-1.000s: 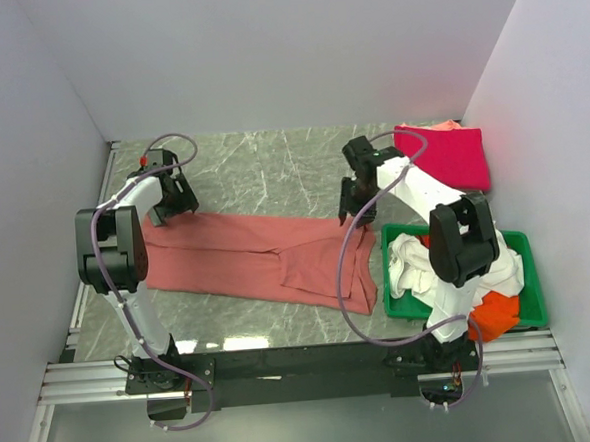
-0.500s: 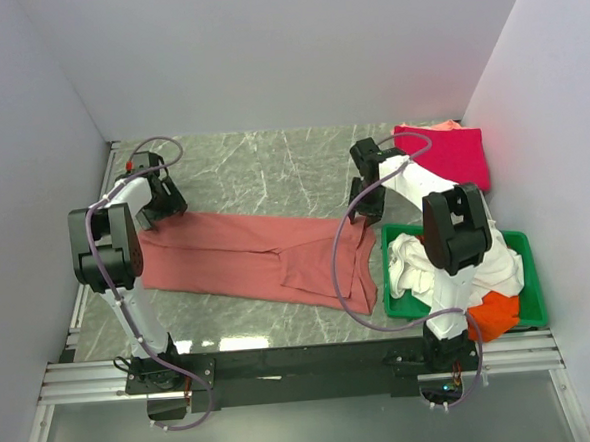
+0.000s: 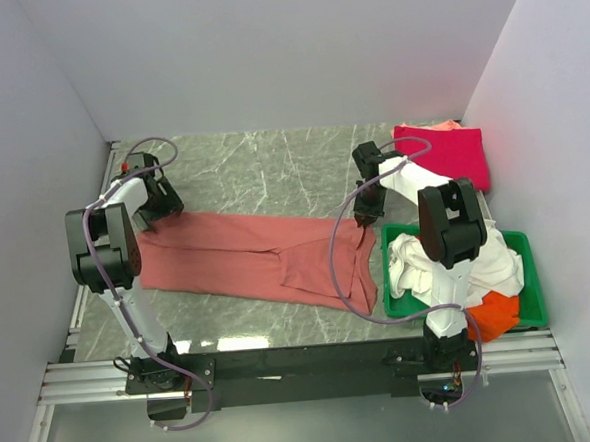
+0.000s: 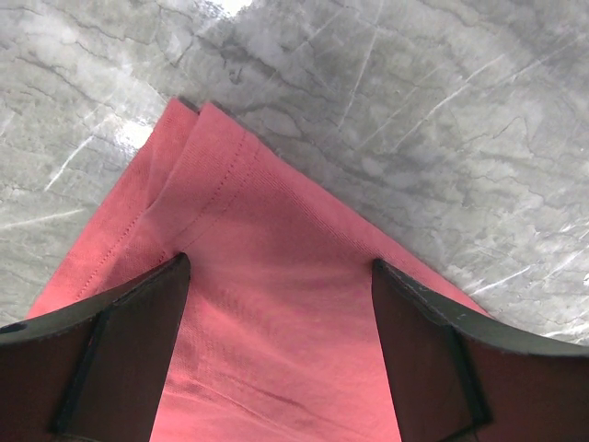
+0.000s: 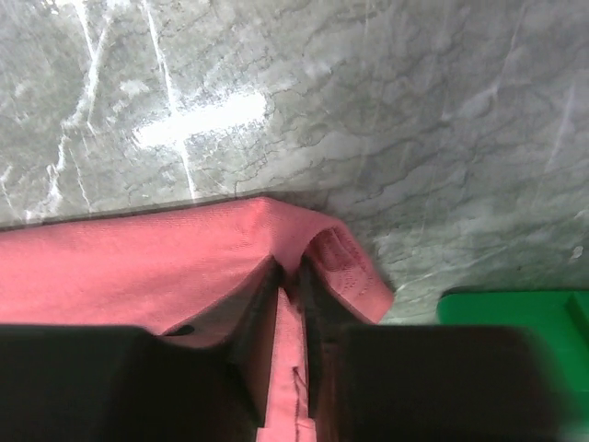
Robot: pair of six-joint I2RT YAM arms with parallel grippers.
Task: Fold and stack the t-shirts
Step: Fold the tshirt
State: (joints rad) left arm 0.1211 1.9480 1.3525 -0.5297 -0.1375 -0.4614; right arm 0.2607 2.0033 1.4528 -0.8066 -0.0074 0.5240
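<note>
A large salmon-red t-shirt [image 3: 247, 254] lies flattened in a long band across the marble table. My left gripper [image 3: 158, 207] hovers over its far left corner, open, with the cloth [image 4: 230, 184] lying between the spread fingers [image 4: 138, 313] of the left gripper [image 4: 279, 267]. My right gripper [image 3: 367, 217] is at the shirt's far right corner. In the right wrist view the right gripper [image 5: 290, 276] is shut on a pinched ridge of that salmon cloth [image 5: 138, 267]. A crimson-pink t-shirt [image 3: 446, 154] lies folded at the back right. White [image 3: 413, 259] and orange [image 3: 496, 314] shirts fill the tray.
The green plastic tray [image 3: 528, 267] stands at the front right, right beside the shirt's right end; its corner [image 5: 515, 308] shows in the right wrist view. White walls close the table in on three sides. Bare marble lies behind the shirt.
My right gripper came down onto the shirt's far right corner and closed on it. The left gripper shifted slightly left along the far left corner, still open.
</note>
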